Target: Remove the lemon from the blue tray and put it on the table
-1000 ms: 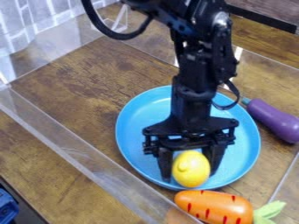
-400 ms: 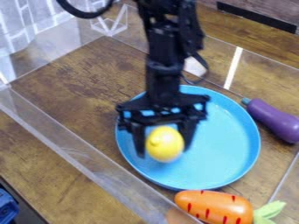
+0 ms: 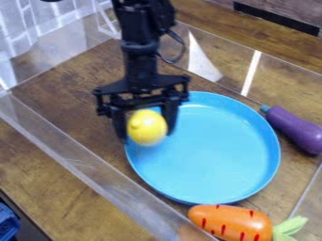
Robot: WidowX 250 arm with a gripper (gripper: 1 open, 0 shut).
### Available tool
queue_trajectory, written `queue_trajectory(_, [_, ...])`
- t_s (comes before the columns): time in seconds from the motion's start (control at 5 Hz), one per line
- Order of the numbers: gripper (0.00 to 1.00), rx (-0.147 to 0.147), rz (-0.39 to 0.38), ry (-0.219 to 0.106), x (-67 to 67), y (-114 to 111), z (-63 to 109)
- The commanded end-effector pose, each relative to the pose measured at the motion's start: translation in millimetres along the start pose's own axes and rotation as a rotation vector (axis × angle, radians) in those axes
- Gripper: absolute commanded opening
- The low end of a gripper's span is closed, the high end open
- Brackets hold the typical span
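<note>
Yellow lemon (image 3: 147, 127) sits between the 2 jaws of the gripper (image 3: 145, 120), clamped on both sides. It hangs over the left rim of the blue tray (image 3: 214, 151).

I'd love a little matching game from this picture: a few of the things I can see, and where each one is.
Things:
1. lemon
2. eggplant
3. carrot
4. blue tray

Places:
A. bottom edge of the picture, just beyond the tray's near rim
B. middle of the table, largest item
C. between the fingers of the gripper, at the tray's left edge
D. right edge, beside the tray

Pairs: 1-C, 2-D, 3-A, 4-B
</note>
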State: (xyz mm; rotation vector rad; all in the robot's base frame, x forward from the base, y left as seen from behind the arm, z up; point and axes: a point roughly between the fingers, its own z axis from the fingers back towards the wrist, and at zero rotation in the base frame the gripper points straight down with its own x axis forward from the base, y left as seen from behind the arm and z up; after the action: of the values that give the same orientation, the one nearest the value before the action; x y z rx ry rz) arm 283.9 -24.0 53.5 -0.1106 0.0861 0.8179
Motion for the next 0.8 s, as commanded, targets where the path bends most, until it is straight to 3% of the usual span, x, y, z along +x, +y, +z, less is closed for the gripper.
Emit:
queue_trajectory(0.0, [0.0,-0.067,0.004,-0.052,6.0,8.6,24.8])
queue_trajectory(0.2, [0.0,-0.091,-0.029,-0.057,-7.3,-3.3,31.8])
queue_trajectory(0.6, [0.0,-0.103,-0.143,-0.078,-3.8,0.4,20.0])
